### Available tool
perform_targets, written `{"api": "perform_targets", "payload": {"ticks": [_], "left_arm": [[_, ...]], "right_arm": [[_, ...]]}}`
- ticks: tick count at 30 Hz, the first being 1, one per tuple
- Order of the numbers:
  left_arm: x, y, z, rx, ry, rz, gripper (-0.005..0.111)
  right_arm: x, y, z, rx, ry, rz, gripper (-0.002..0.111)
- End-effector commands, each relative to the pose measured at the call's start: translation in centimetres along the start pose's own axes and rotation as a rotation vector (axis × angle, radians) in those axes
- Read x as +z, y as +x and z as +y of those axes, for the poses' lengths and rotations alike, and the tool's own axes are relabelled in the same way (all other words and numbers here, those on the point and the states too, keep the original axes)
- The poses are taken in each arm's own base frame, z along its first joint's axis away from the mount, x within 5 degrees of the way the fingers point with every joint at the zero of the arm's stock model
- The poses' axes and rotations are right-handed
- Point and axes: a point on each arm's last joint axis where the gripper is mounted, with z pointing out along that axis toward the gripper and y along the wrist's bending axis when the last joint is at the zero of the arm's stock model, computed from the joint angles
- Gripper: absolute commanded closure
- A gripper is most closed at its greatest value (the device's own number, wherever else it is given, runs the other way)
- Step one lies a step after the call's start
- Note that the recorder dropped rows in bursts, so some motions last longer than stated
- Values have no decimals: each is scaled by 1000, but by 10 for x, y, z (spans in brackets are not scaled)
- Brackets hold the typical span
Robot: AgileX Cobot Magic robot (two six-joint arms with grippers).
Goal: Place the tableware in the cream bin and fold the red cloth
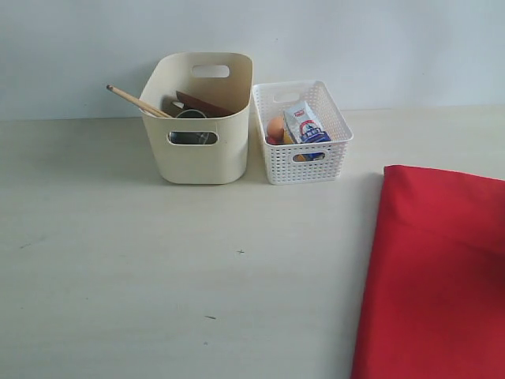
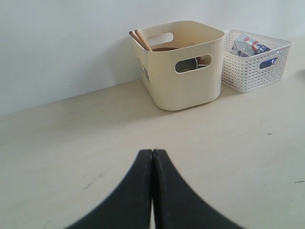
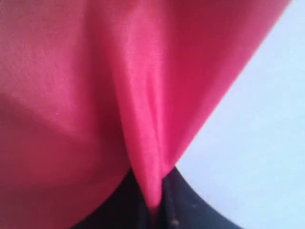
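Observation:
The cream bin [image 1: 203,118] stands at the back of the table and holds tableware: two wooden chopsticks [image 1: 136,101] poke out over its left rim, a brown wooden plate [image 1: 201,104] leans inside, and a steel cup [image 1: 192,136] shows through the handle cut-out. The same bin [image 2: 181,62] appears in the left wrist view, far ahead of my left gripper [image 2: 152,151], which is shut and empty above bare table. The red cloth [image 1: 438,272] lies at the right front. My right gripper [image 3: 153,210] is shut on a fold of the red cloth [image 3: 95,95]. Neither arm shows in the exterior view.
A white lattice basket [image 1: 300,130] stands right of the cream bin, holding a small carton [image 1: 304,126] and an egg [image 1: 275,128]. A pale wall runs behind both bins.

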Motion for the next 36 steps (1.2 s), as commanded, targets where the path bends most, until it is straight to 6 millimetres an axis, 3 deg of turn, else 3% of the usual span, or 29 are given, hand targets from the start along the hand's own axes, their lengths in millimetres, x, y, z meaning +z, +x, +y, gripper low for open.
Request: {"api": "perform_targets", "payload": {"ticks": [1, 12, 22, 30, 36], "left_arm": [[0, 0, 0, -6, -3, -7, 107], [0, 0, 0, -6, -3, -7, 107], [0, 0, 0, -6, -3, -7, 107], [0, 0, 0, -6, -3, -7, 107], [0, 0, 0, -6, -3, -7, 107]], "right_arm": [[5, -14, -14, 56, -16, -97, 108], [13, -66, -4, 15, -206, -121, 108], [7, -122, 0, -6, -315, -178, 108], [3, -166, 19, 18, -617, -293, 108], [11, -186, 22, 66, -726, -361, 108]]}}
